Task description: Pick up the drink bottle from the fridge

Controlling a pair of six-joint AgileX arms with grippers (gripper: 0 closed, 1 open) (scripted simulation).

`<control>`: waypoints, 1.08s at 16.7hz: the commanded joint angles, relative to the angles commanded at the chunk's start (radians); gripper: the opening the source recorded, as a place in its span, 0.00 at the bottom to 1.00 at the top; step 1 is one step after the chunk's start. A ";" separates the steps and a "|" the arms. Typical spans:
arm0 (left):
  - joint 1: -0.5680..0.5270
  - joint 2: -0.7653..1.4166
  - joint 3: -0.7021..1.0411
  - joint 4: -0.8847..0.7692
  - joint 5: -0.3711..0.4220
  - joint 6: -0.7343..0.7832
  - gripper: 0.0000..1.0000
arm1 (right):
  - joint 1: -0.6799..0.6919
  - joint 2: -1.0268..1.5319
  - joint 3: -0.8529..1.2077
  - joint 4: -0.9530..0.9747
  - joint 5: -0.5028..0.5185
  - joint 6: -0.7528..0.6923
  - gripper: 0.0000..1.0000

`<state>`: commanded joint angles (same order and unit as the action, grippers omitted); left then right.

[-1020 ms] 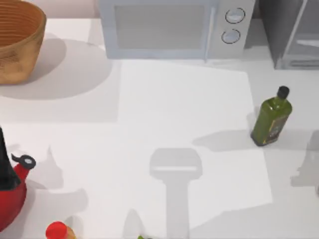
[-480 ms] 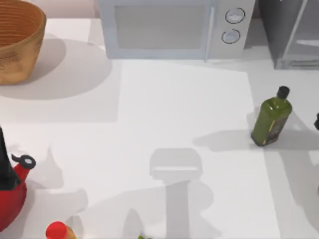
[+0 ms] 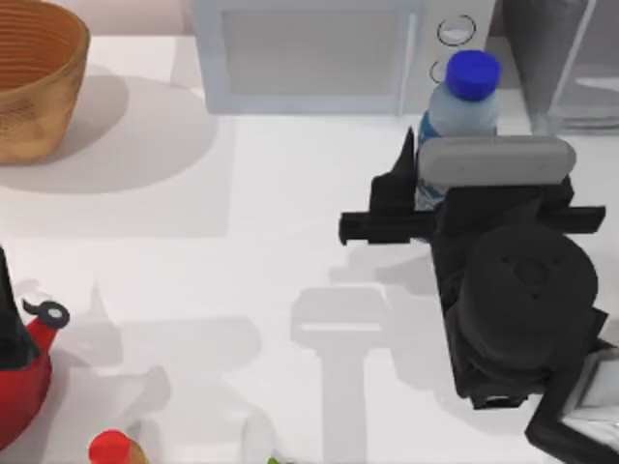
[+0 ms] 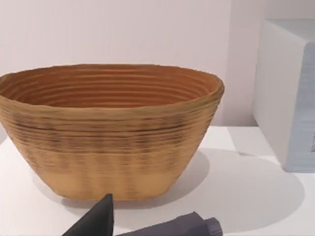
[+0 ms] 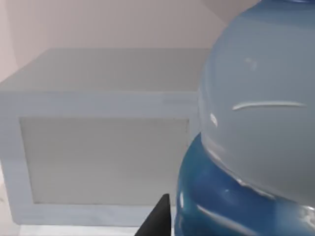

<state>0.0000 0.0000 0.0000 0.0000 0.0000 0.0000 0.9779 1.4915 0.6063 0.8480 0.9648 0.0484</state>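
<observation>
At the table's far left sits a wicker basket [image 3: 34, 77], which the left gripper [image 4: 147, 223] faces while parked; whether its fingers are apart I cannot tell. Further right stands the microwave [image 3: 319, 53]. In front of its knobs the right gripper [image 3: 430, 184] is clamped on the drink bottle [image 3: 462, 101], blue cap up, apparently lifted above the table. The fridge [image 3: 566, 63] stands just beyond, at the right edge. The pick looks nearly done; next calls for carrying the bottle clear, upright, without slackening.
</observation>
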 joint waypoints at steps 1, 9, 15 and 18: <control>0.000 0.000 0.000 0.000 0.000 0.000 1.00 | 0.052 0.096 0.040 0.050 0.059 -0.002 0.00; 0.000 0.000 0.000 0.000 0.000 0.000 1.00 | 0.331 0.593 0.273 0.327 0.367 -0.034 0.00; 0.000 0.000 0.000 0.000 0.000 0.000 1.00 | 0.342 0.617 0.283 0.340 0.381 -0.035 0.00; 0.000 0.000 0.000 0.000 0.000 0.000 1.00 | 0.312 0.655 0.302 0.361 0.349 -0.037 0.00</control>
<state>0.0000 0.0000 0.0000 0.0000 0.0000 0.0000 1.2899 2.1467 0.9083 1.2088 1.3137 0.0113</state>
